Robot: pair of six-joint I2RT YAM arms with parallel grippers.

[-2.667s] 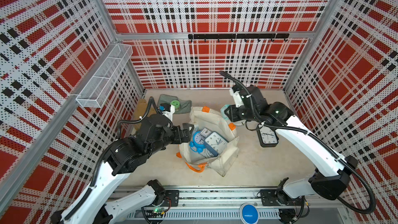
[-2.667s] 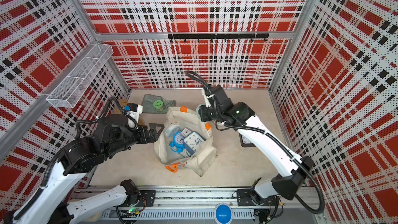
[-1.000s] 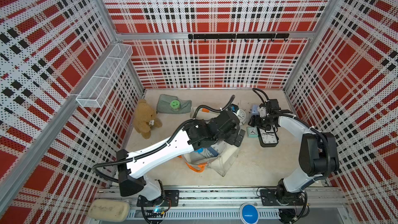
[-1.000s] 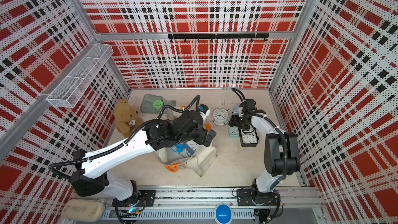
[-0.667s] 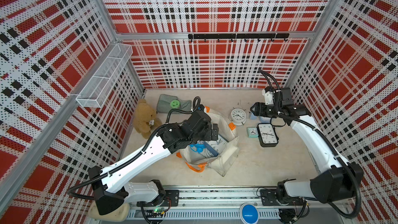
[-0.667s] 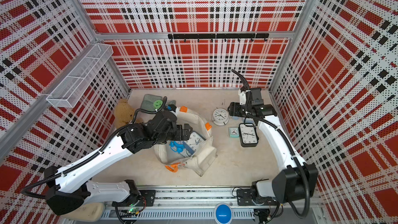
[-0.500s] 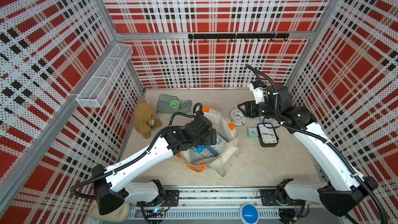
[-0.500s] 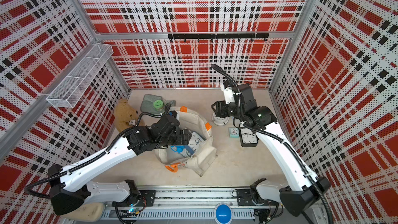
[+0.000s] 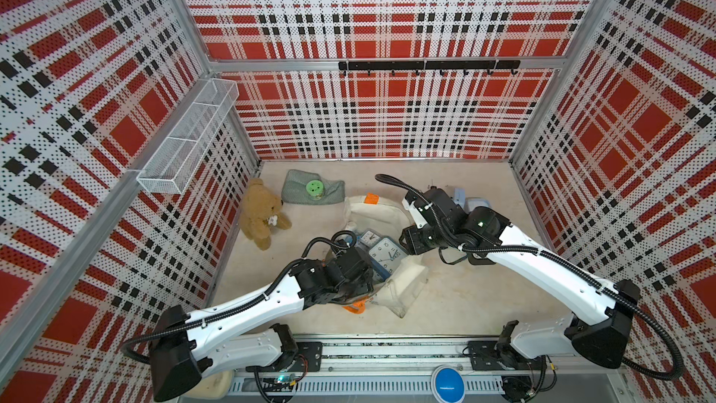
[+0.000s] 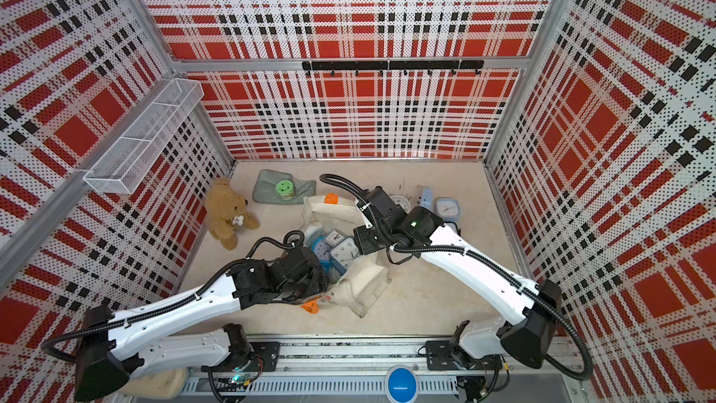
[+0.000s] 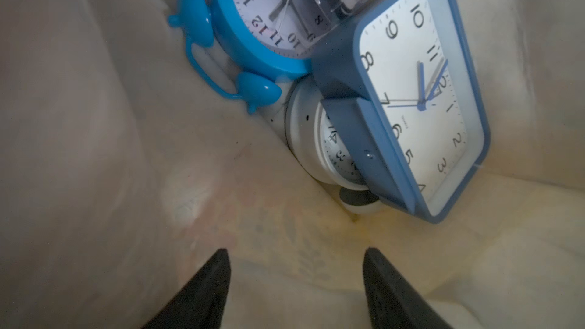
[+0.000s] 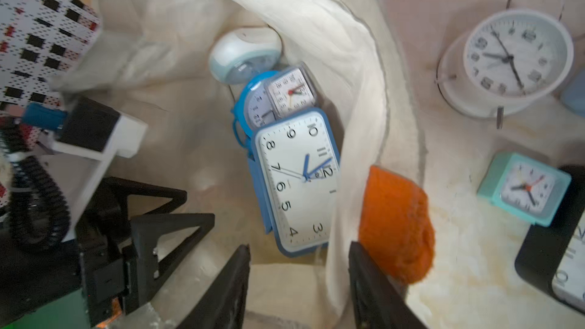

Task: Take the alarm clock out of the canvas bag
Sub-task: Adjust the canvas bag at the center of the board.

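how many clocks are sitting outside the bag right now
4. A white round clock, a small teal clock and a black clock sit beside the canvas bag; a pale blue square clock sits farther right. The right arm may hide more.

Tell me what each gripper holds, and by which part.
Nothing is clamped yet. The left gripper is open inside the canvas bag; the right gripper, open, straddles the bag's rim beside its orange handle.
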